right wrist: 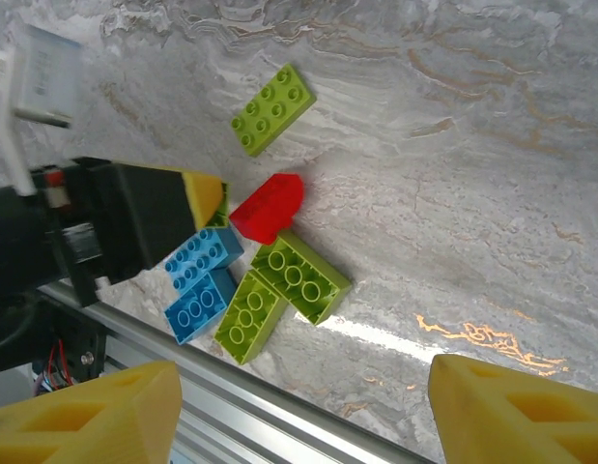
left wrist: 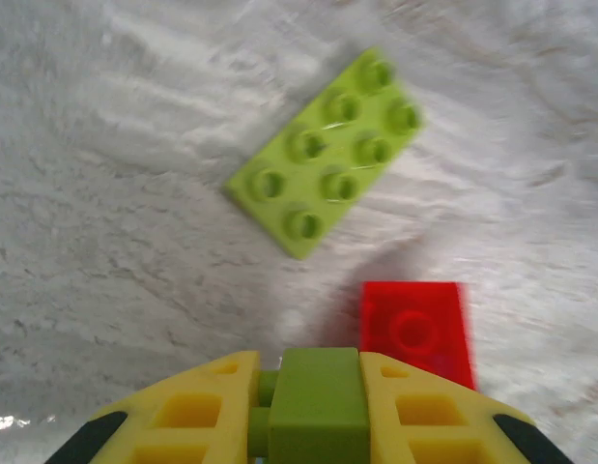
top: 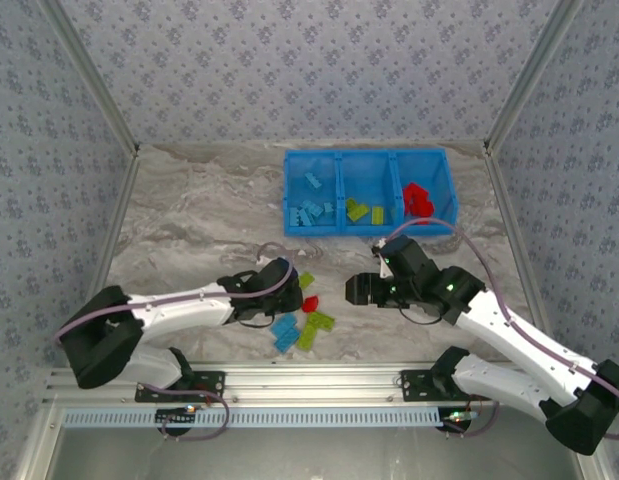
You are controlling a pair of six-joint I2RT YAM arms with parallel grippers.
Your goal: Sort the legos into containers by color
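The tray is partly filled; loose legos lie unsorted at its 7 o'clock. A lime brick is clamped in the left pincer; the right pincer is spread, empty.

You see green, blue and red legos clustered near the tray; inside it, blue left, green middle, red right.

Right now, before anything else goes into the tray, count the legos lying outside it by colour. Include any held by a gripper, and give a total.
Lime green legos: 4, one of them held in the left gripper
Light blue legos: 2
Red legos: 1
Total: 7
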